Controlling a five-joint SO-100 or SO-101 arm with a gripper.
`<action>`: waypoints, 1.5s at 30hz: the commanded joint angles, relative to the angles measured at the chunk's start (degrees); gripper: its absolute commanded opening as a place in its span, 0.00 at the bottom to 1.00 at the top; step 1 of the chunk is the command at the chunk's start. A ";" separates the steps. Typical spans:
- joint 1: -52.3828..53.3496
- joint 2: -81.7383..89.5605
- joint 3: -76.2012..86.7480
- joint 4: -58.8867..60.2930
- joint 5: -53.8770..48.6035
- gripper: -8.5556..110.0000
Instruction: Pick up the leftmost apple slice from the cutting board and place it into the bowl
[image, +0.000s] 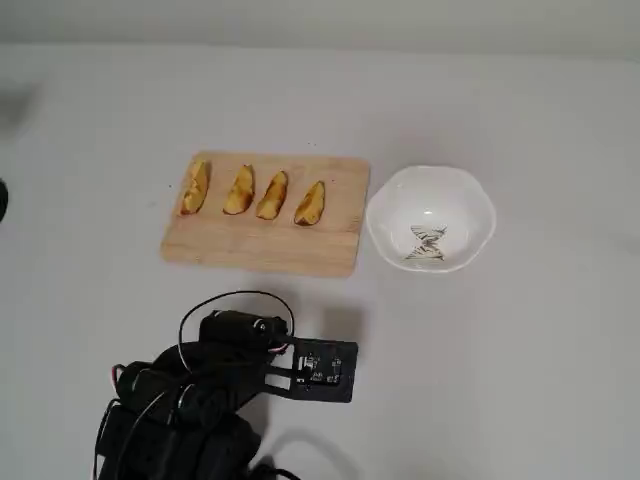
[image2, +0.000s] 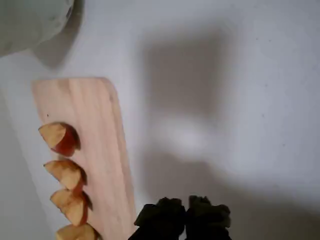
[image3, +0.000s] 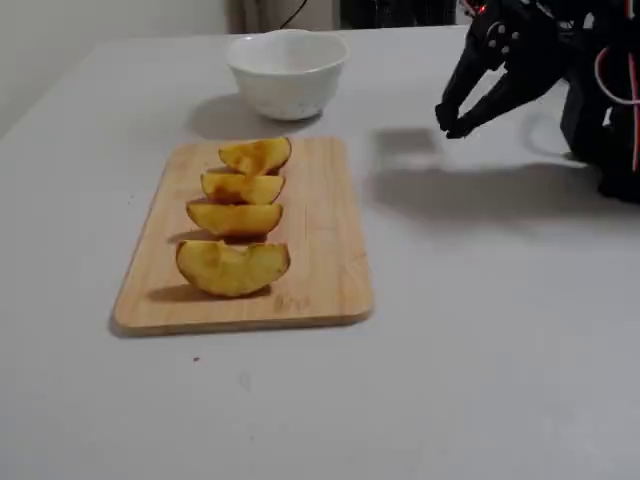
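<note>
Overhead view: wrong-slice risk before the reach

Four slices lie in a row on the board (image: 265, 240), the bowl (image: 431, 218) just right of it. The target slice (image: 195, 187) is leftmost, beside the board's left edge. The gripper (image3: 452, 122) hangs over bare table, well apart, fingers together and empty (wrist view agrees). Neighbours sit close, so a wide approach may nudge the second slice (image: 239, 190).

Folded low over the tabletop (image3: 480, 330), hand (image3: 452, 122) raised, empty, fingertips (image2: 172, 210) pressed together, pointing downward.
</note>
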 joint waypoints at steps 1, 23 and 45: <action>0.62 0.35 0.09 -0.70 0.35 0.07; 0.62 0.35 0.09 -0.70 0.35 0.07; -1.76 0.35 0.09 -0.70 -2.02 0.07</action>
